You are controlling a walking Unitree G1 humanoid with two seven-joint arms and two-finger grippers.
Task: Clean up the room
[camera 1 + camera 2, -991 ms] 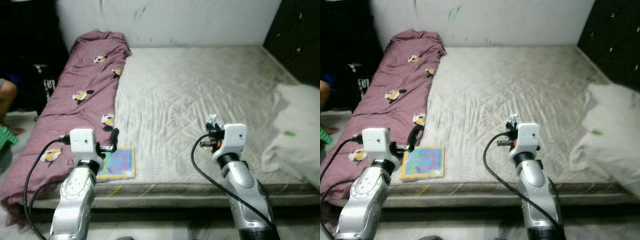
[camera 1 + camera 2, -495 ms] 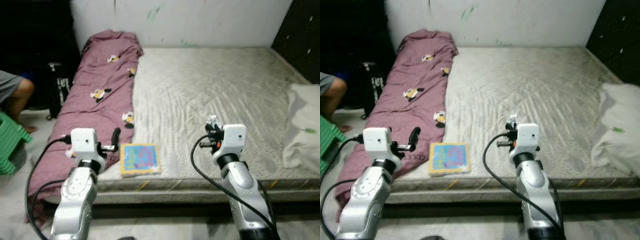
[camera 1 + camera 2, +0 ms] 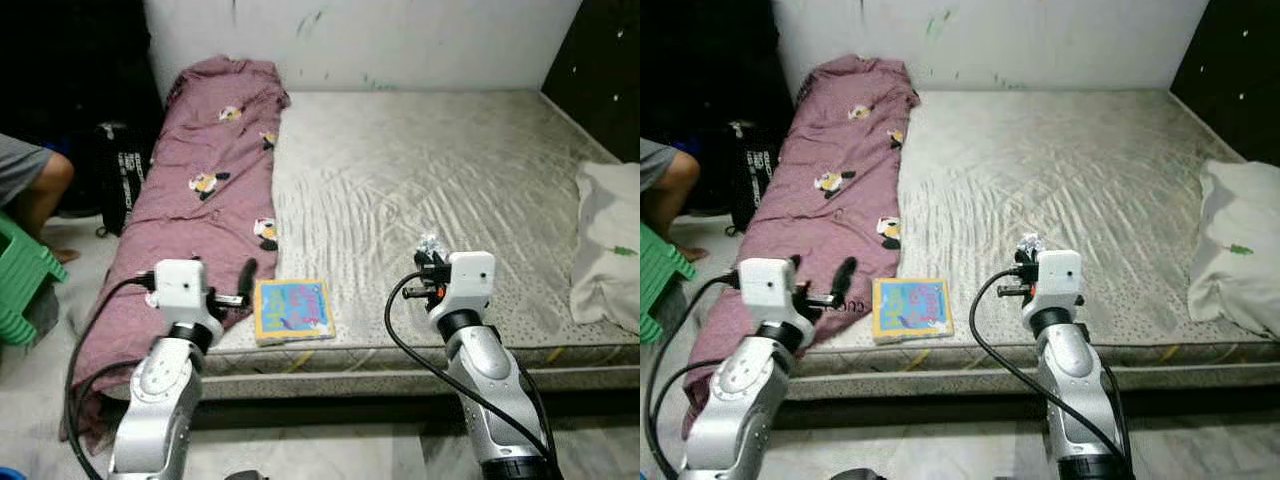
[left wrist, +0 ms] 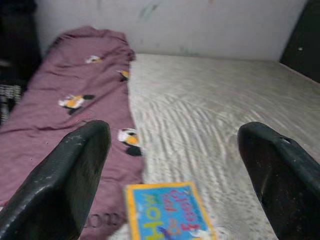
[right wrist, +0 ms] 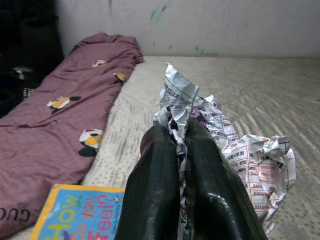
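Before us lay a bare mattress [image 3: 430, 170], a maroon blanket [image 3: 190, 200] along its left edge and a pillow [image 3: 610, 250] at its right edge. Our right gripper [image 5: 182, 150] had its jaws clamped on crumpled paper [image 5: 240, 150] above the front edge. Our left gripper [image 3: 247, 275], jaws wide, hovered beside a book [image 3: 292, 310] near the front-left corner.

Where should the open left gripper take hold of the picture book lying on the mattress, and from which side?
Probably the book's near edge, approached from the foot of the mattress. It lies flat by the mattress's front edge, so a finger could likely slide under there. The left gripper already faces it, open; the right gripper holds crumpled paper.
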